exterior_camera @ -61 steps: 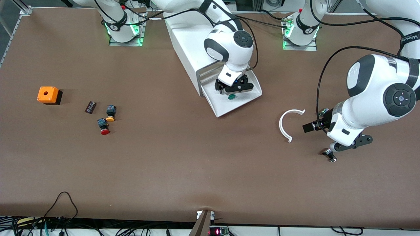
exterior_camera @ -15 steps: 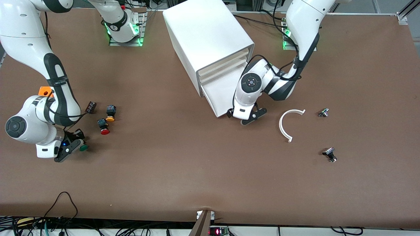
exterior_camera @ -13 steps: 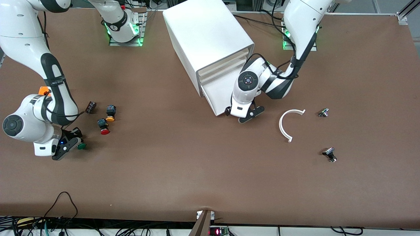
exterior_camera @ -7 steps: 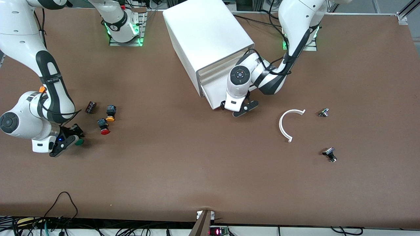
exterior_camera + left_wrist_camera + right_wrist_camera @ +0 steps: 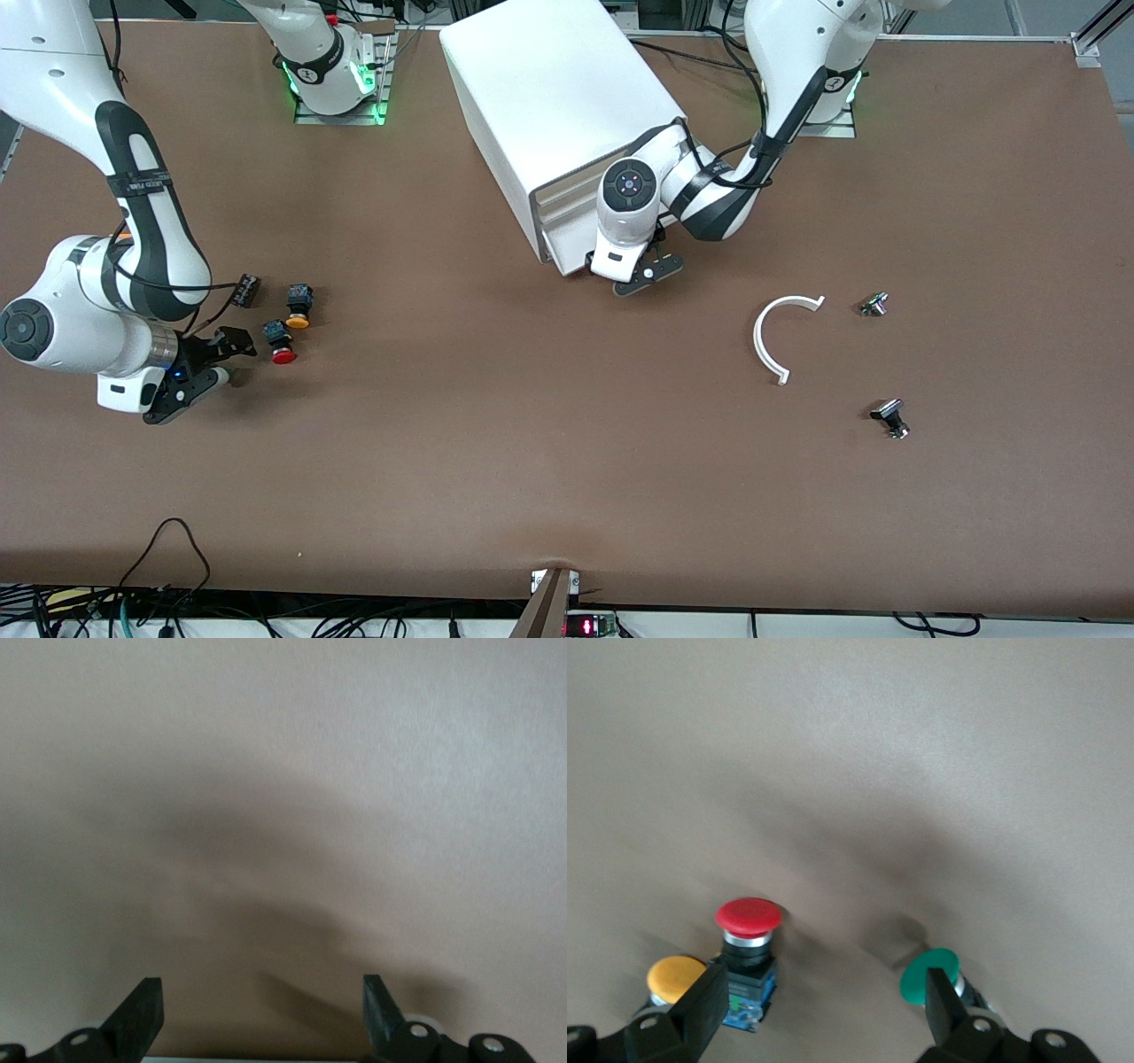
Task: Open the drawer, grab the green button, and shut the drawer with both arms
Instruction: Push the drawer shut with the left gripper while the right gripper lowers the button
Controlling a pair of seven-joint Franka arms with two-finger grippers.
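The white cabinet [image 5: 549,89] stands at the robots' edge of the table. Its bottom drawer [image 5: 569,255] is pushed in almost flush. My left gripper [image 5: 631,273] is open, low over the table and right at the drawer's front lip; the left wrist view [image 5: 262,1014] shows bare table between its fingers. My right gripper [image 5: 217,361] is open near the right arm's end of the table. In the right wrist view [image 5: 822,997] the green button [image 5: 928,975] lies on the table beside one finger [image 5: 943,1005]. In the front view the gripper hides it.
A red-capped button [image 5: 283,354] [image 5: 749,914] and an orange-yellow-capped button [image 5: 298,321] [image 5: 675,976] lie beside the right gripper, with a small black part [image 5: 245,290] nearby. A white curved piece [image 5: 767,360] and two small metal parts [image 5: 874,304] [image 5: 890,416] lie toward the left arm's end.
The left gripper has pushed the drawer back into the cabinet. The right gripper carried the green button from the drawer to the table by the red button, then opened and let it go.
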